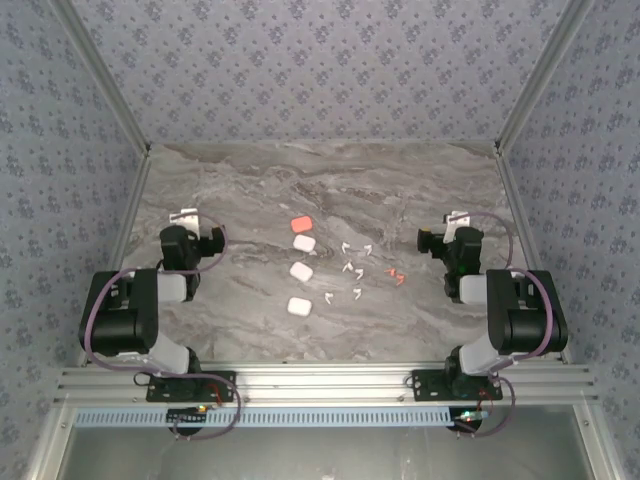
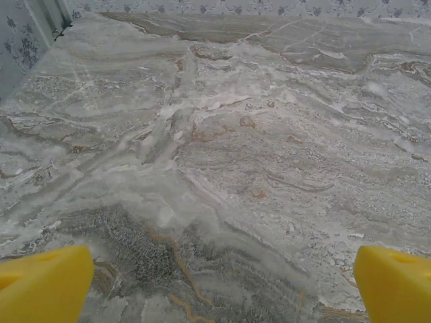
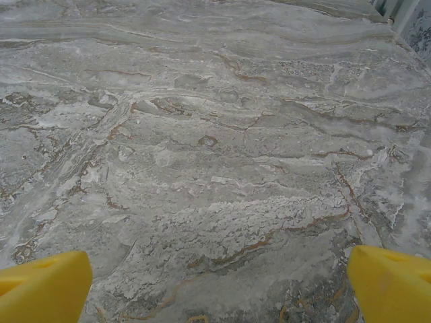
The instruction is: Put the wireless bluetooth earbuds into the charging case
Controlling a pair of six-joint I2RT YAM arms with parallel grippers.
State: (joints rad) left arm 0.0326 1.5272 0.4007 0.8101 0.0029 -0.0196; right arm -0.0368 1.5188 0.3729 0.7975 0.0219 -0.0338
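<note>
Grey-brown veined marble-look table (image 1: 330, 190) under and ahead of left fingers (image 2: 40, 282) and right fingers (image 3: 390, 282), blue-grey floral wallpapered walls (image 1: 320, 70) beyond and to both sides, aluminium corner posts (image 1: 100, 72), aluminium rail (image 1: 320, 378) behind, even diffuse light

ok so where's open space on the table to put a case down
Whole far half of the table beyond the red case is bare, as is the strip between the left hand and the white cases. Crowded: the middle, white earbuds and red earbuds right of the cases.
</note>
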